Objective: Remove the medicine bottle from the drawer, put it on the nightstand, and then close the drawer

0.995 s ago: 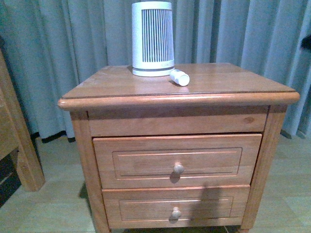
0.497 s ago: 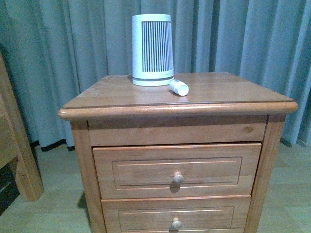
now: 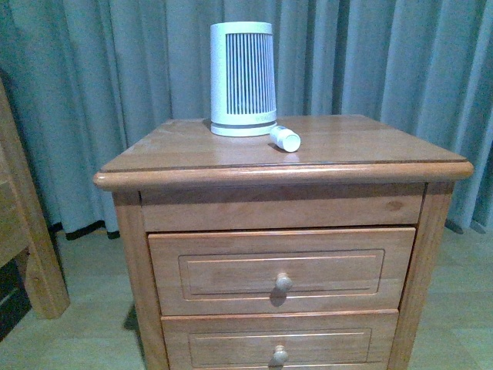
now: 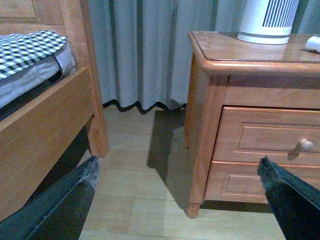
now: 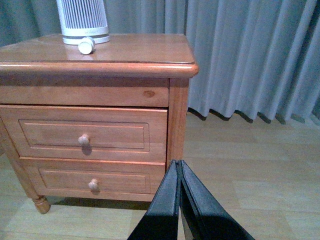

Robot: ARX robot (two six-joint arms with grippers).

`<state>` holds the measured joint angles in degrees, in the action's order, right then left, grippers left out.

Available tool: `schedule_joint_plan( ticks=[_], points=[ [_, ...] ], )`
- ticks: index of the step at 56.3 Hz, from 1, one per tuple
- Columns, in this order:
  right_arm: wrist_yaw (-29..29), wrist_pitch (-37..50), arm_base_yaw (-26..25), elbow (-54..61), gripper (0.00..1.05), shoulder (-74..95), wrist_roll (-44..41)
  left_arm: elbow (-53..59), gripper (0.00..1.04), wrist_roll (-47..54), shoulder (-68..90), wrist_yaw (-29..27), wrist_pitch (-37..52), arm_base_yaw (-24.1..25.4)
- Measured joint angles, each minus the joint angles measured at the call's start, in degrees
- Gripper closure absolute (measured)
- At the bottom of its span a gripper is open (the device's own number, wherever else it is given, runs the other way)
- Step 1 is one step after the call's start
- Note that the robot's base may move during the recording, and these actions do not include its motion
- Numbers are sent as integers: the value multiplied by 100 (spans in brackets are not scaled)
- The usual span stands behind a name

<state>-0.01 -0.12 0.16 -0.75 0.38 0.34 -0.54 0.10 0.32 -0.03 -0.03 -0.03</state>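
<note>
The small white medicine bottle (image 3: 285, 139) lies on its side on the top of the orange-brown nightstand (image 3: 185, 146), just in front of the ribbed white device. It also shows in the right wrist view (image 5: 87, 45). The upper drawer (image 3: 223, 270) with its round knob (image 3: 283, 282) is shut flush. Neither arm shows in the front view. My left gripper (image 4: 177, 175) is open and empty, low over the floor to the nightstand's left. My right gripper (image 5: 178, 167) is shut and empty, back from the nightstand's right front corner.
A tall white ribbed device (image 3: 243, 77) stands at the back of the nightstand top. The shallower lower drawer (image 3: 231, 347) is shut. A wooden bed frame (image 4: 45, 125) with checked bedding stands to the left. Grey curtains (image 3: 385, 62) hang behind. Wooden floor (image 5: 250, 170) lies to the right.
The front view has tilted up over the past second, so the nightstand sits lower in the picture; since half a second ago it barely shifts. The bottle and drawers have not moved.
</note>
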Motion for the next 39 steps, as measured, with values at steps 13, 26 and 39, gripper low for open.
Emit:
schedule_joint_plan(
  ticks=[13, 26, 39],
  points=[
    [0, 0, 0, 0, 63, 0, -13, 0, 7, 0, 0, 0, 0, 0],
    [0, 0, -2, 0, 22, 0, -13, 0, 7, 0, 0, 0, 0, 0],
    [0, 0, -2, 0, 7, 0, -13, 0, 7, 0, 0, 0, 0, 0]
  ],
)
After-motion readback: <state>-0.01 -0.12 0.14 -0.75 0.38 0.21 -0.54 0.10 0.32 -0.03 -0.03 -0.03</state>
